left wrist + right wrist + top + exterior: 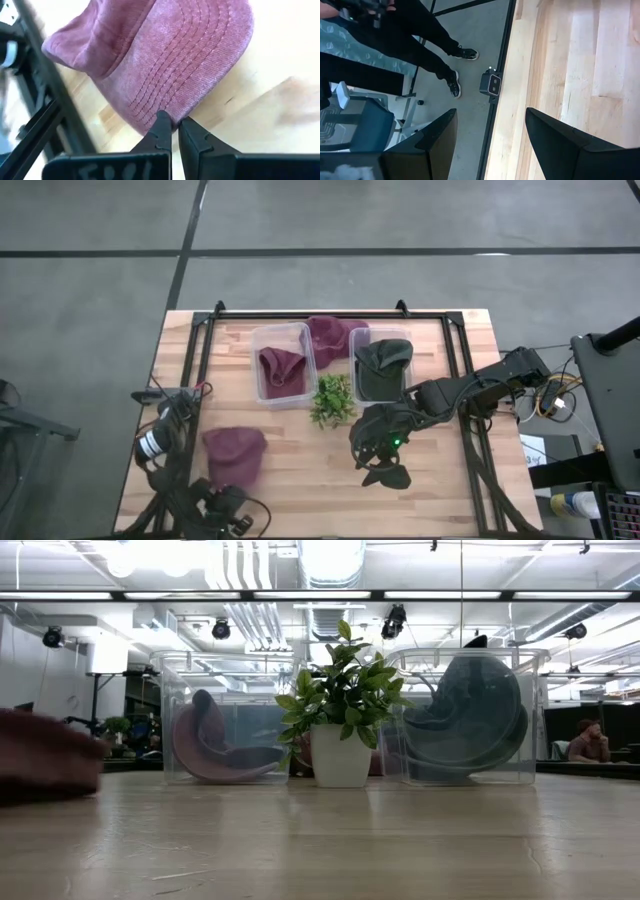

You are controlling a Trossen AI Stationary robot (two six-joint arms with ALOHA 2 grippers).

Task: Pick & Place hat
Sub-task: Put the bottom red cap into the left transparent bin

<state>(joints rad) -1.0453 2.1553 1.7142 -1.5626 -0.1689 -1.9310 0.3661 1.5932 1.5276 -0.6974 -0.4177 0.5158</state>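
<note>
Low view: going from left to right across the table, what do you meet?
Maroon hat at the left edge → clear bin holding a maroon hat → potted plant → clear bin holding a dark green hat.

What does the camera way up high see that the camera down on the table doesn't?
Only the high one shows the left claw shut on the brim of the red hat, the open right claw, and a third red hat behind the boxes. Only the low one shows the room behind, with a person sitting. Both show the plant between two clear boxes, each holding a hat.
</note>
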